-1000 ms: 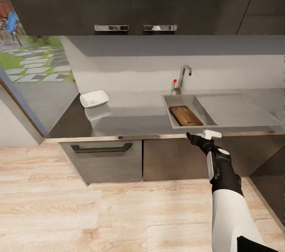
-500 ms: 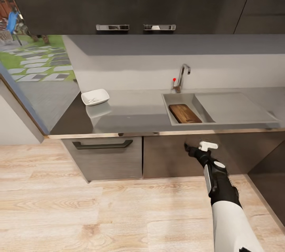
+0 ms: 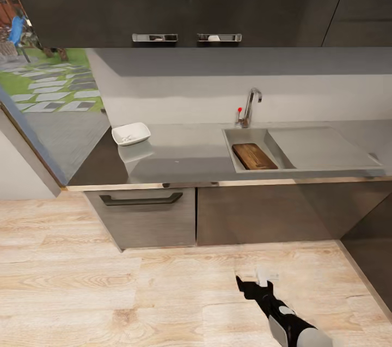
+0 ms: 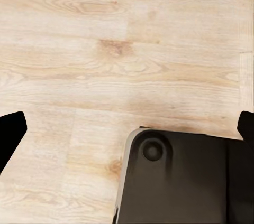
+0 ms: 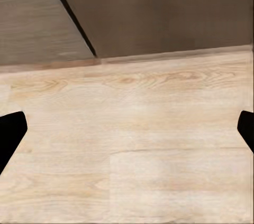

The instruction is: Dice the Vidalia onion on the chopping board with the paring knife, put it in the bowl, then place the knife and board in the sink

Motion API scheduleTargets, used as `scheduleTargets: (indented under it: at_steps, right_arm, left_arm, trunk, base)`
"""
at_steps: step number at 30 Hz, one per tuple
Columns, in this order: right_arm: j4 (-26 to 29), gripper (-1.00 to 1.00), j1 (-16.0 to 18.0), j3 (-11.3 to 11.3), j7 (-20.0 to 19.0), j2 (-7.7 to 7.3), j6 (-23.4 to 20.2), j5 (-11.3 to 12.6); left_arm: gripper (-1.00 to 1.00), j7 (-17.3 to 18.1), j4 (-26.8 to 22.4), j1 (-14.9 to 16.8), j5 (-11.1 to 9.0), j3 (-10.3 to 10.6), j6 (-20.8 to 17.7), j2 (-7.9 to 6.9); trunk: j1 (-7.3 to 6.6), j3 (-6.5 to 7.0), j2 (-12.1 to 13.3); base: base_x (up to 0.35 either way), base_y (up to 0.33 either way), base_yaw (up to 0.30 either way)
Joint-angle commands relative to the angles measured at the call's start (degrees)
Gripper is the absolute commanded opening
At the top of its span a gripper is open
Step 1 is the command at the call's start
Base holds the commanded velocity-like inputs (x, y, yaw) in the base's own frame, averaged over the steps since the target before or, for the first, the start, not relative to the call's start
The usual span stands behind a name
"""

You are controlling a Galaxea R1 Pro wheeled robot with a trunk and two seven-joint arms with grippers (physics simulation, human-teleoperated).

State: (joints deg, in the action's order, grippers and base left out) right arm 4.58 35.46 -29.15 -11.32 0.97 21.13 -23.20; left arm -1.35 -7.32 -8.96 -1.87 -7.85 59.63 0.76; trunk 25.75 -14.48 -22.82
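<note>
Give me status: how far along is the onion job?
Looks nearly done. The chopping board lies in the sink; the bowl on the countertop holds pale bits, too small to identify. The paring knife isn't discernible, so that step is unconfirmed. The right gripper hangs open and empty over the floor.

The right arm (image 3: 288, 325) has a black wrist section with a pale grey panel, ending in a gripper (image 3: 256, 281) with two black fingers. A black, rounded base plate (image 4: 185, 182) with a light grey edge carries a round recessed fastener.
</note>
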Motion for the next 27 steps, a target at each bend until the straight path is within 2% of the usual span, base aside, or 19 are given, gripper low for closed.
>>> scheduleTargets:
  at_steps: [1,6,11,12,15,21,24,27]
  right_arm:
    - [-1.3,1.0,-1.0,-0.5,0.2,-0.39,1.5,-0.3]
    - [-3.4,1.0,-5.2,-0.5,0.8,-1.14,3.7,-0.3]
    - [-3.6,1.0,-6.9,-0.5,0.9,-1.32,3.9,-0.2]
    - [-3.7,1.0,-7.7,-0.5,1.7,-1.32,3.7,-0.2]
    - [-3.7,1.0,-9.5,-0.4,3.2,-1.11,3.5,-0.2]
    - [-3.7,1.0,-16.8,-0.4,4.5,-1.11,3.4,-0.2]
    - [-3.7,1.0,-21.4,-0.5,8.0,-1.27,3.1,-0.2]
    - [-3.8,1.0,-26.0,-0.5,11.5,-1.36,0.8,-0.2]
  left_arm:
    - [1.0,-0.1,-0.1,0.0,-0.2,0.1,0.1,-0.01]
    - [1.0,-0.1,0.0,0.2,-0.2,0.1,0.1,-0.34]
    - [1.0,-0.1,0.0,0.2,-0.3,0.1,0.1,-0.46]
    - [1.0,-0.2,0.0,0.2,-0.3,0.1,0.1,-1.09]
    - [1.0,-0.2,0.0,0.2,-0.3,0.1,0.1,-1.21]
    - [1.0,-0.2,0.1,0.2,-0.3,0.1,0.1,-1.37]
    - [1.0,-0.2,0.1,0.2,-0.3,0.1,0.1,-1.49]
    - [1.0,-0.2,0.1,0.2,-0.3,0.1,0.1,-1.48]
  trunk:
    - [0.03,-0.08,-0.1]
    - [0.03,-0.08,-0.1]
    - [0.03,-0.08,-0.1]
    - [0.03,-0.04,-0.1]
    - [0.03,0.17,-0.1]
    - [0.03,0.7,-0.1]
    - [0.03,0.98,-0.1]
    - [0.03,1.25,-0.1]
  base:
    - [0.0,0.0,0.0]
    - [0.0,0.0,0.0]
    - [0.0,0.0,0.0]
    - [0.0,0.0,0.0]
    - [0.0,0.0,0.0]
    - [0.0,0.0,0.0]
    - [0.0,0.0,0.0]
    - [0.0,0.0,0.0]
